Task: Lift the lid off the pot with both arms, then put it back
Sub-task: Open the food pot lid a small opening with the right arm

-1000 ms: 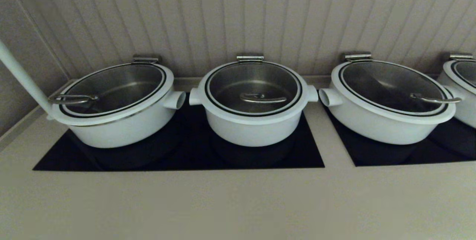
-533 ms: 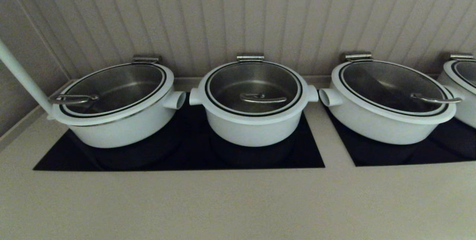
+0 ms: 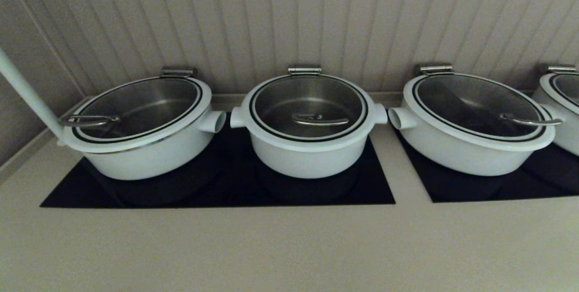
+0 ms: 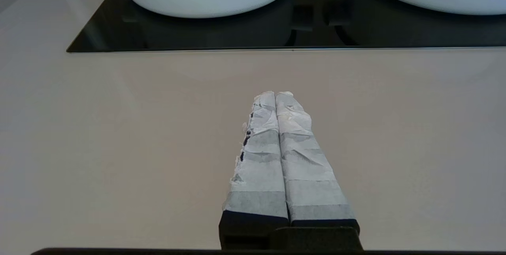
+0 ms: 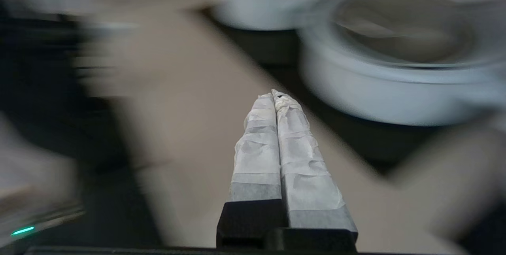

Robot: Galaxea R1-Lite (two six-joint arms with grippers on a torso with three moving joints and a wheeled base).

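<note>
The small deep white pot (image 3: 307, 158) stands on the right half of the black cooktop (image 3: 226, 190), stub handles on both sides. Its glass lid (image 3: 280, 140) with white rim and black ring sits on it, the steel bar handle (image 3: 319, 120) on top. Neither arm shows in the head view. My left gripper (image 4: 275, 93) is shut and empty above the beige counter, short of the cooktop edge. My right gripper (image 5: 273, 93) is shut and empty above the counter, with a white pot (image 5: 379, 85) ahead of it.
A wider white pot (image 3: 144, 156) with lid stands to the left, another (image 3: 470, 156) on a second cooktop to the right, a further one (image 3: 561, 120) at the far right. A white pole (image 3: 27, 93) rises at the left. A ribbed wall stands behind. The counter (image 3: 289, 246) fronts the cooktops.
</note>
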